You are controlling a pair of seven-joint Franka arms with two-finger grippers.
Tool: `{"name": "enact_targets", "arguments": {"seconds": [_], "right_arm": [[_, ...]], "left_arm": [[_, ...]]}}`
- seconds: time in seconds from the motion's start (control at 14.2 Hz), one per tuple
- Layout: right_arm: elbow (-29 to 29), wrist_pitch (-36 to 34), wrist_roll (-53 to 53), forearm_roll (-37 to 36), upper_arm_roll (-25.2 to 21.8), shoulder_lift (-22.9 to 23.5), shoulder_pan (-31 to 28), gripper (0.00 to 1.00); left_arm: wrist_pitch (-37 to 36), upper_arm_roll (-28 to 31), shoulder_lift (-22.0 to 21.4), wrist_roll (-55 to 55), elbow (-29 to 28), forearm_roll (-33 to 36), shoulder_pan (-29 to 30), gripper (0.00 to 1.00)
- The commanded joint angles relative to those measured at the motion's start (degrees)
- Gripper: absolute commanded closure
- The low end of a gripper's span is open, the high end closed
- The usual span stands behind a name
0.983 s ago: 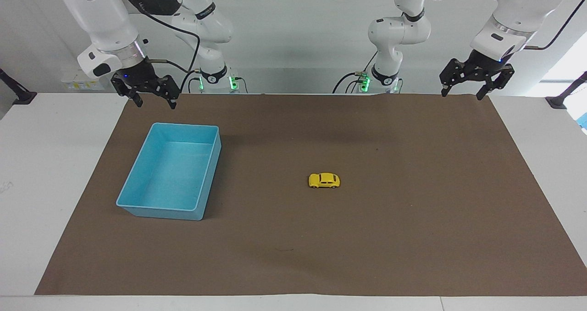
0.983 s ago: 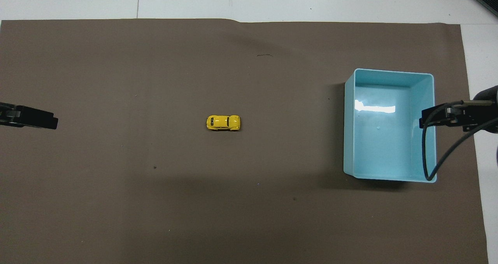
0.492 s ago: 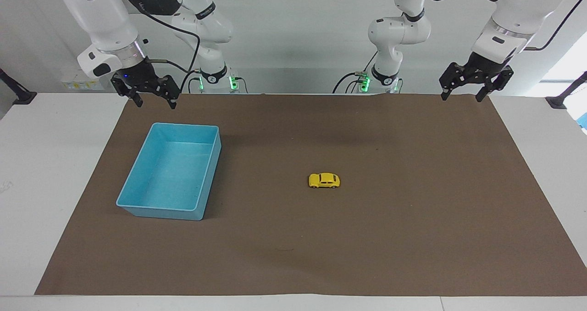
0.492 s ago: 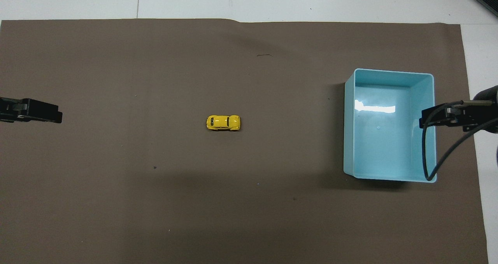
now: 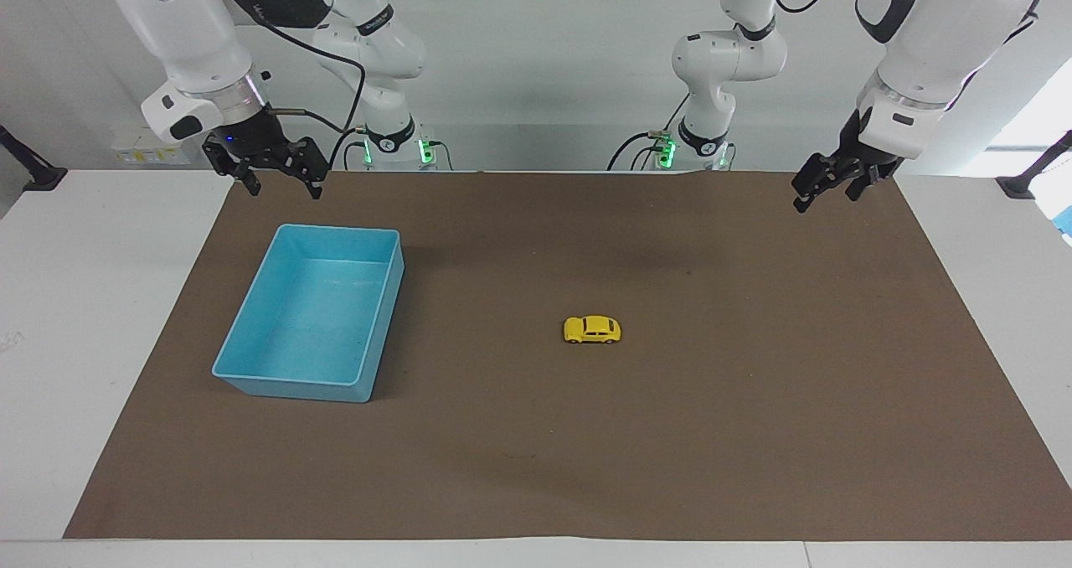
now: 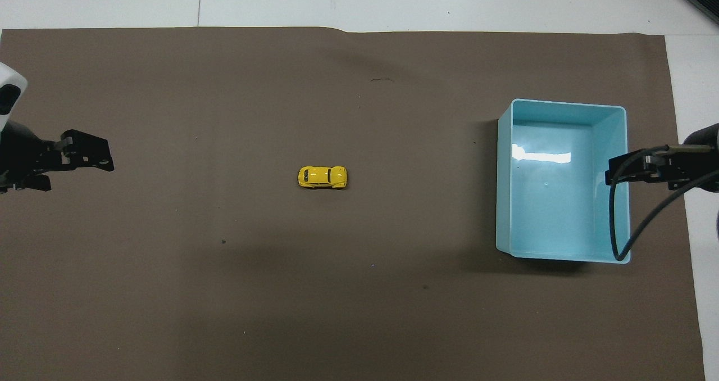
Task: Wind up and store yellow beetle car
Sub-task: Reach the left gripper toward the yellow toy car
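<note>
The yellow beetle car stands on its wheels near the middle of the brown mat; it also shows in the overhead view. My left gripper is open and empty. It hangs in the air over the mat's edge at the left arm's end, well apart from the car, and shows in the overhead view. My right gripper is open and empty. It waits in the air over the blue bin's edge at the right arm's end and shows in the overhead view.
The empty blue bin stands on the mat toward the right arm's end; it also shows in the overhead view. The brown mat covers most of the white table. A black cable hangs from the right wrist over the bin.
My left gripper has turned at the wrist, dropped a little and moved inward over the mat, toward the car. The right arm, the car and the bin have not moved.
</note>
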Motion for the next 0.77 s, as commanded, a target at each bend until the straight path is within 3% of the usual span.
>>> {"name": "enact_targets", "arguments": {"seconds": [0.0, 0.49, 0.7], "right_arm": [[-0.08, 0.12, -1.67, 1.31, 0.40, -0.59, -0.85, 0.00], [-0.08, 0.12, -1.67, 1.31, 0.40, -0.59, -0.85, 0.00], [-0.08, 0.12, -1.67, 1.31, 0.40, -0.59, -0.85, 0.00]], "left_arm": [[3.13, 0.44, -1.01, -10.83, -3.94, -0.44, -0.86, 0.00], [10.24, 0.44, 0.66, -46.86, -5.71, -0.44, -4.90, 0.00], [13.68, 0.44, 1.36, -55.06, -5.44, -0.44, -5.96, 0.00]]}}
